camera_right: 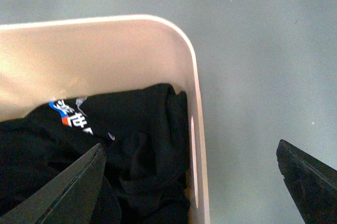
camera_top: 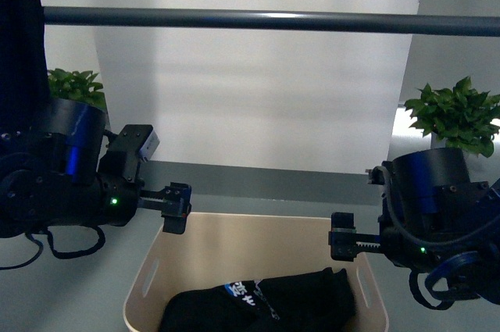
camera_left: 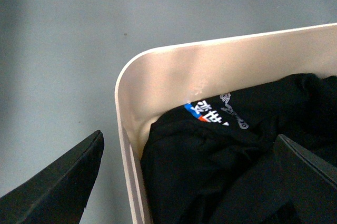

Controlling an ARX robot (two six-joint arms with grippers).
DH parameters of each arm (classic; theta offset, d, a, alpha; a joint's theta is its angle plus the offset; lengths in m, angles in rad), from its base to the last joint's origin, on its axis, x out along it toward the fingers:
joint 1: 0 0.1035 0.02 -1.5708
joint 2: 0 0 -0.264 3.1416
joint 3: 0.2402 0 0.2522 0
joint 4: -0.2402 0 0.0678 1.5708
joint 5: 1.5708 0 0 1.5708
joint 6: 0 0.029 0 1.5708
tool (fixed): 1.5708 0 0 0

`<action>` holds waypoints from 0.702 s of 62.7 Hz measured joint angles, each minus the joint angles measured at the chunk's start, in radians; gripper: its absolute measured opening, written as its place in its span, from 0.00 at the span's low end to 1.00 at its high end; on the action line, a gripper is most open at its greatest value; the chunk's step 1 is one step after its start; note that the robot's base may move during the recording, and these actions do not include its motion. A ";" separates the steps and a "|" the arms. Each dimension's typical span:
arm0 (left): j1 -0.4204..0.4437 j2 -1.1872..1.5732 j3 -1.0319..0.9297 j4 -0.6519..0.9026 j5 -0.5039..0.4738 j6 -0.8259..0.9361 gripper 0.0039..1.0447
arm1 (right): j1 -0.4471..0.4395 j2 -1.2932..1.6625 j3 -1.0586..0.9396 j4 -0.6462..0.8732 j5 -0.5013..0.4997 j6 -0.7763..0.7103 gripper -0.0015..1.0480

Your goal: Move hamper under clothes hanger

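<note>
Hamper (camera_top: 156, 285) nearest, shirt (camera_top: 266, 305) inside, below bar (camera_top: 258, 19). Left gripper (camera_left: 187, 182), right gripper (camera_right: 195, 182) spread wide astride side walls, gripping nothing. Judged pre-grasp: next clamp both rims, slide under bar.

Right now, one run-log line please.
hamper: holds black garment | clothes hanger: bar overhead | left gripper, right gripper: open, straddling rims
</note>
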 joint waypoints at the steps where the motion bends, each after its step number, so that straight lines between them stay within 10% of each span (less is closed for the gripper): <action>1: 0.001 -0.019 -0.019 0.014 0.000 0.000 0.94 | 0.000 -0.010 -0.010 0.011 0.005 -0.001 0.93; 9: 0.010 -0.118 -0.115 0.091 0.023 -0.010 0.94 | 0.008 -0.117 -0.131 0.145 0.057 -0.013 0.93; 17: 0.013 -0.237 -0.304 0.429 -0.194 -0.039 0.79 | 0.019 -0.238 -0.267 0.293 0.109 -0.037 0.93; 27: 0.034 -0.399 -0.523 0.669 -0.241 -0.052 0.59 | 0.031 -0.342 -0.393 0.438 0.127 -0.057 0.92; 44: 0.049 -0.547 -0.753 0.705 -0.229 -0.064 0.24 | -0.009 -0.420 -0.616 0.769 0.015 -0.170 0.59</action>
